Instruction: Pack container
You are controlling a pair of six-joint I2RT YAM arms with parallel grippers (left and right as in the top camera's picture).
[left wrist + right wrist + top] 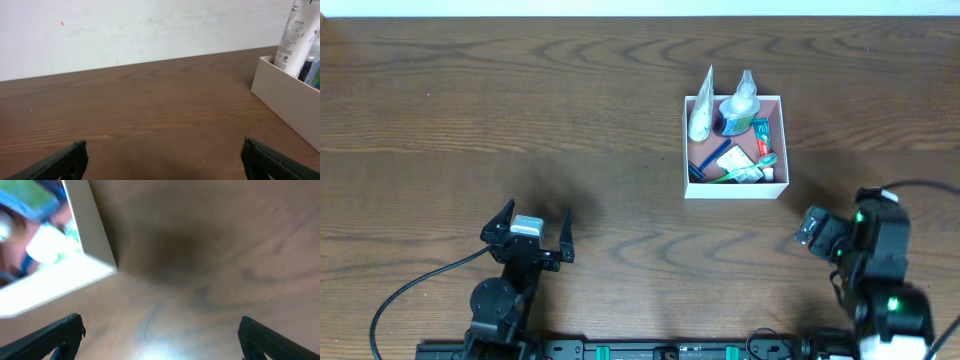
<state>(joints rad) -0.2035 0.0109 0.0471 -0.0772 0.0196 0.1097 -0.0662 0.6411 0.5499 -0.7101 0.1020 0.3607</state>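
White-walled, one container (735,190) (pink inside) sits; left hand (164,150) and right hand (160,330) gape.

Only the container (735,190), toward the far right of the tabletop (520,110), blocks passage. Upright tubes (701,112) rise above its far rim, and its inside looks crowded, though blurred. The left half and near edge lie open.

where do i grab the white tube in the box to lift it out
Grip the white plastic squeeze tube by its top end, coming down from above. It stands nearly upright in a corner of the pink-lined white square box, top above the rim, lower part hemmed by the wall and a clear bottle.
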